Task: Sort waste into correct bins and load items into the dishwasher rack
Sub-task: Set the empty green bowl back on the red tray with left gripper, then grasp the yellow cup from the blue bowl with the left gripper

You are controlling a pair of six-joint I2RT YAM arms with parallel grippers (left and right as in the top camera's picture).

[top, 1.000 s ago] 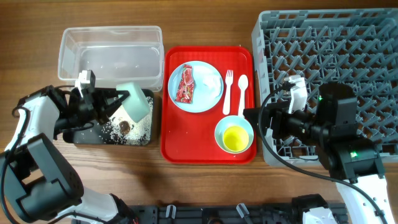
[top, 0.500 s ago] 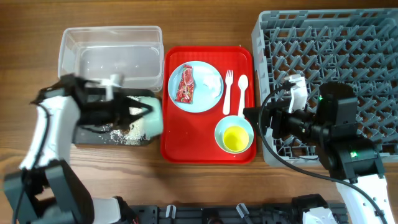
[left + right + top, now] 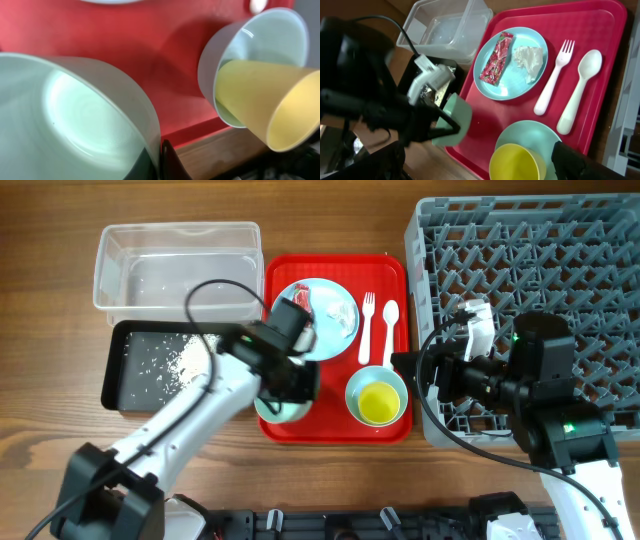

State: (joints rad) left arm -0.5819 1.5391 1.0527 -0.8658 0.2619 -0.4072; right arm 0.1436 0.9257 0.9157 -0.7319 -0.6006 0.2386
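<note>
My left gripper point(image 3: 291, 386) point(image 3: 160, 156) is shut on the rim of the mint bowl point(image 3: 281, 408) point(image 3: 65, 115) and holds it over the red tray's front left corner. The light-blue bowl point(image 3: 377, 385) with the yellow cup point(image 3: 378, 403) in it sits at the tray's front right. The light-blue plate point(image 3: 335, 330) holds the red wrapper point(image 3: 496, 57) and the white tissue point(image 3: 529, 57). The fork point(image 3: 367, 325) and spoon point(image 3: 389, 330) lie beside it. White grains lie in the black tray point(image 3: 125, 375). My right gripper point(image 3: 412, 377) is open and empty beside the grey rack point(image 3: 530, 270).
The clear tub point(image 3: 180, 265) stands behind the black tray, left of the red tray point(image 3: 335, 430). My left arm reaches in across the table's front left. My right arm lies over the rack's front part.
My left arm has swung right from the black tray to the red tray with the mint bowl. The grains stay in the black tray. The right arm has not moved.
</note>
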